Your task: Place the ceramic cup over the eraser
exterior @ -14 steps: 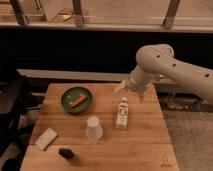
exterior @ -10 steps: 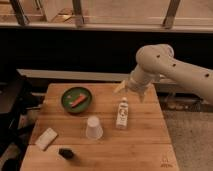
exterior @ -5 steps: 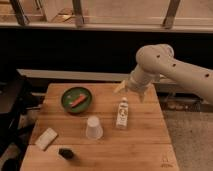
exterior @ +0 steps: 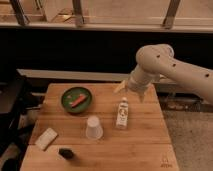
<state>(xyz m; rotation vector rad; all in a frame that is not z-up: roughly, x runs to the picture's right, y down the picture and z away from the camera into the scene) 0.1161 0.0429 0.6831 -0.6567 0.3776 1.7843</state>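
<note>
The white ceramic cup [exterior: 93, 127] stands near the middle of the wooden table [exterior: 142, 147], wider end down. The eraser [exterior: 65, 153], a small dark lump, lies near the front left edge, a little left of and in front of the cup. My gripper [exterior: 131, 93] hangs over the back right part of the table, above the small bottle and well to the right of and behind the cup. Its two pale fingers are spread open with nothing between them.
A small white-labelled bottle [exterior: 122, 113] stands just right of the cup, under the gripper. A green plate [exterior: 67, 104] holding an orange-red item sits at the back left. A pale flat block [exterior: 46, 138] lies at the left edge. Dark furniture stands left of the table.
</note>
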